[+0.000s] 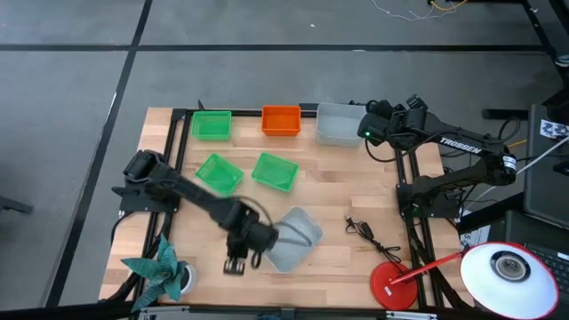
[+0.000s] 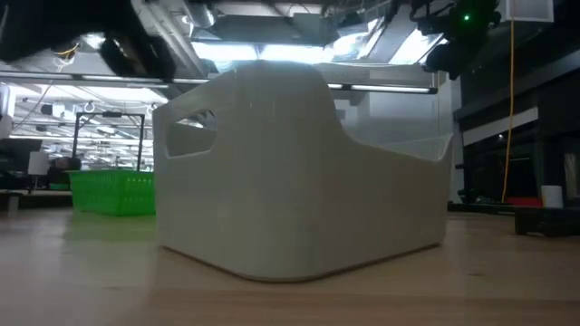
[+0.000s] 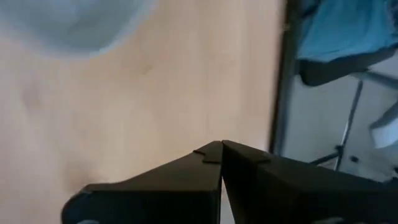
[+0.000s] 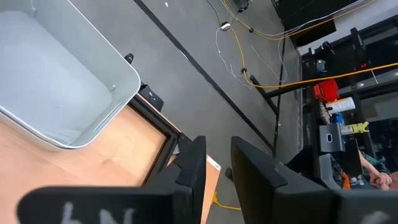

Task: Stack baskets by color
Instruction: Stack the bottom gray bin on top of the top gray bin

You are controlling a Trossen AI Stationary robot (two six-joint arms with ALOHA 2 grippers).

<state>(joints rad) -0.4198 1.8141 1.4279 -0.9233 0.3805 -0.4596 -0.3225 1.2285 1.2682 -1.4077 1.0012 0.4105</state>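
Baskets lie in two groups on the bench [image 1: 356,191]. Along the far edge stand a green basket [image 1: 212,125], an orange basket [image 1: 281,121] and a pale grey basket [image 1: 338,124], side by side. Nearer the middle lie two more green baskets [image 1: 219,172] [image 1: 275,172], both turned at a slant. A second grey basket [image 1: 293,238] lies near the front edge, its long axis diagonal, open side up; in the low view it fills the frame. The left gripper [image 1: 240,264], fingers pressed shut on nothing, hangs just left of this grey basket, the arm stretched diagonally from the left edge of the bench. The right gripper [image 1: 372,132], fingers a little apart and empty, sits just right of the far grey basket, its arm folded back at the right edge of the bench.
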